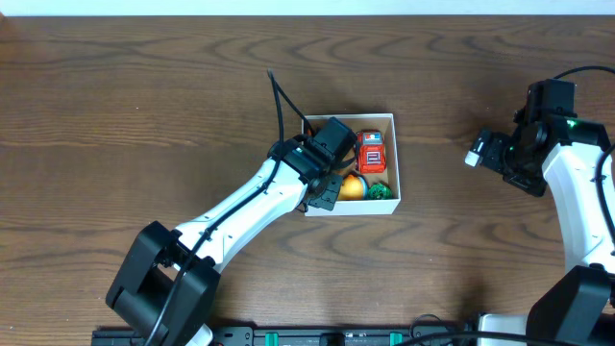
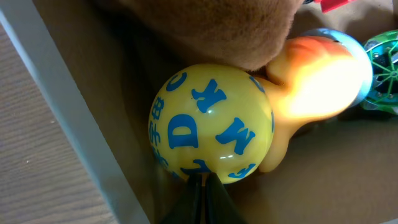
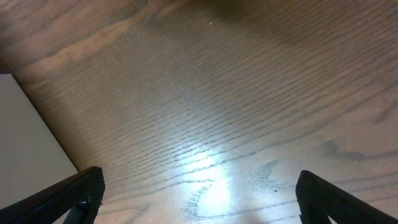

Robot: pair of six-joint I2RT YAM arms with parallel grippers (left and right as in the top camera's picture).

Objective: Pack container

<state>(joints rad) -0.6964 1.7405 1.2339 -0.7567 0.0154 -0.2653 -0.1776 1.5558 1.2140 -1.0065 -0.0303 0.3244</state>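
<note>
Largely screened by the left end effector point(image 1: 329, 190) in the overhead view, the left half of the container point(image 1: 395, 144) cannot be read. Only a red toy car point(image 1: 371, 152), an orange-yellow toy point(image 1: 353, 186) and a green toy point(image 1: 382, 192) show along its right side and near edge.

The left wrist camera fills that gap. A yellow ball point(image 2: 211, 121) printed with blue letters sits against the box's inner wall, pressed under a fuzzy brown plush point(image 2: 211, 25) that is cut off at the top. The orange-yellow toy touches the ball's right side. The green toy is clipped by the right edge, its form hard to make out. At the bottom of that frame the left end effector's dark tips meet with only a seam between them, gripping nothing. Whether they touch the ball cannot be told.

The small square box, white outside and tan-brown within, has no lid. It stands near the middle of the dark wood-grain surface point(image 1: 144, 115).

The right end effector point(image 3: 199, 190) hangs well apart from the box to the right. Its fingers point(image 3: 81, 193) are spread wide over bare wood and a patch of glare. A pale panel point(image 3: 28, 137), cut off at the left of the right wrist view, cannot be identified.
</note>
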